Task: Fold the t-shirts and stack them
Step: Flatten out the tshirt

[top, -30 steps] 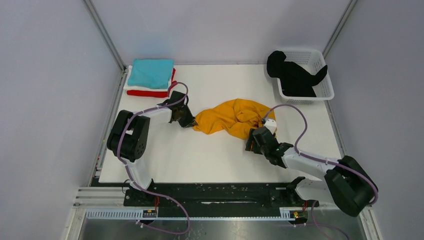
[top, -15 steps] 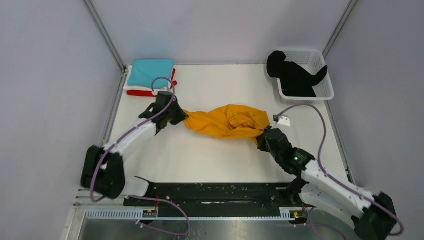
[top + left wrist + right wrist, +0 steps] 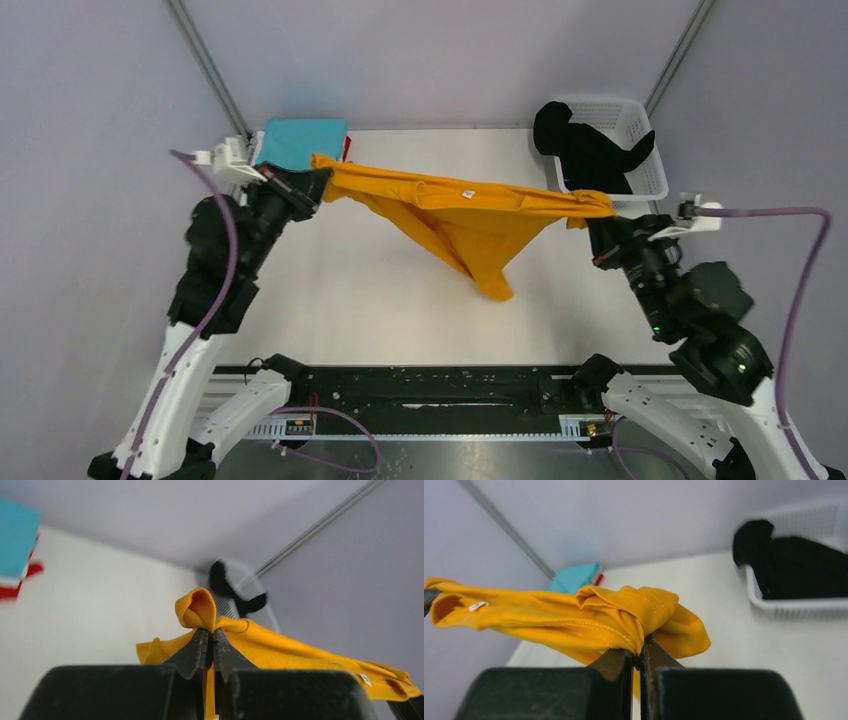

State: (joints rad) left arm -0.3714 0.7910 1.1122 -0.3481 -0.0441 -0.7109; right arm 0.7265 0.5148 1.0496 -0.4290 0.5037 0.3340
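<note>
- Top view: the mustard-orange soft cloth t-shirt (image 3: 455, 215) is held up over the white tabletop (image 3: 330, 300), pulled into a long band between the two arms. Its middle sags in a point toward the table; I cannot tell whether that tip touches the surface.
- The left gripper (image 3: 318, 187) pinches the shirt's left end, and the right gripper (image 3: 598, 215) pinches its right end just beside the basket.
- A small white label (image 3: 466, 193) shows on the upper edge of the stretched cloth.
- At the far left corner lies a teal folded t-shirt (image 3: 300, 140) on top of a stack, with a sliver of a red t-shirt (image 3: 347, 148) showing at its side.
- At the far right corner a black t-shirt (image 3: 585, 150) sits crumpled in the white plastic lattice basket (image 3: 640, 120), part of it draped over the rim.
- Left wrist view: the two fingers are pressed together on orange cloth, which bulges in a small loop just above the tips and runs off to the right. The stack is a blur at the left edge.
- Right wrist view: the fingers are clamped narrow on a bunched, stitched hem, and the rest of the shirt stretches away to the left.
</note>
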